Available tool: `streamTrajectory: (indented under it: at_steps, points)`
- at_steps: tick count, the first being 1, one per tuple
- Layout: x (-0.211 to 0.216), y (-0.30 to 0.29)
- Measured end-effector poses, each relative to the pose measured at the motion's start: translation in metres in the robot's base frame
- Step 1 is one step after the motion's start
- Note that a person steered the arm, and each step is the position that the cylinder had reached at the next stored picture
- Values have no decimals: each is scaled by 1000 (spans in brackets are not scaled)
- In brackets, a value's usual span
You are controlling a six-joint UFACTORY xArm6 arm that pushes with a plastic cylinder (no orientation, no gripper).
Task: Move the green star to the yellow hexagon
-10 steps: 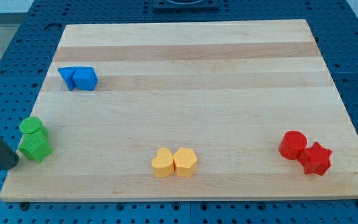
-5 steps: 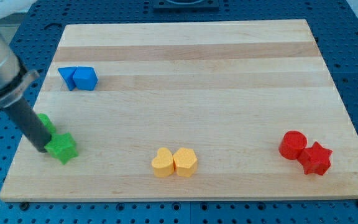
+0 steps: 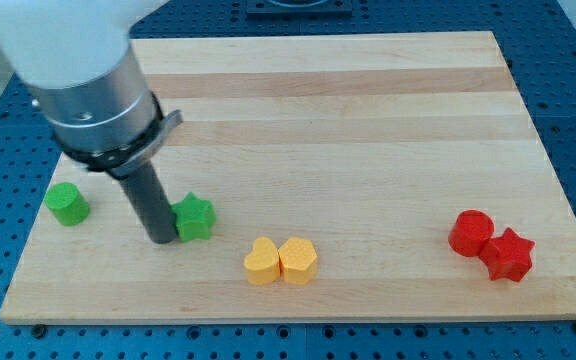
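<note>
**A:** Where does the green star [image 3: 195, 217] sit relative to the yellow hexagon [image 3: 298, 260]?

**B:** Up and toward the view's left of it, near but not touching. A yellow heart [image 3: 261, 263] lies between them, pressed against the hexagon's left side, so the star meets the heart first if it runs straight.

**A:** And my tip [image 3: 160, 239]?

**B:** Right at the star's left flank, touching or very nearly so; the rod's shaft hides the exact contact. There is no gripper on this arm, nothing that opens or closes, only the rod resting against the block.

**A:** How do I expect the star to behave?

**B:** It looks like a small, rigid, light block on smooth wood, so I judge it slides easily and may spin if pushed off centre. Its points make the contact face uneven; pressing into a notch between two points, on the side away from the hexagon, should keep it steadier.

**A:** Anything else nearby?

**B:** A green cylinder [image 3: 67, 204] stands well to the hexagon's left, beyond the rod. A red cylinder [image 3: 470, 233] and red star [image 3: 509, 254] touch each other well off to its right. The wooden board [image 3: 368, 120] is otherwise open around it.
</note>
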State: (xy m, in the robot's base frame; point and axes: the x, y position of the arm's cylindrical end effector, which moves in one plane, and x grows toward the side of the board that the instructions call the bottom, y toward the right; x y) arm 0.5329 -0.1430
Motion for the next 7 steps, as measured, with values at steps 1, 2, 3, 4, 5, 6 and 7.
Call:
streamTrajectory:
  at_steps: [1, 2, 3, 4, 5, 6, 7]
  points:
    - [-2, 10]
    - [-22, -6]
    - [-44, 4]
    - [-32, 33]
    - [-19, 11]
    - [-7, -14]
    - [-1, -1]
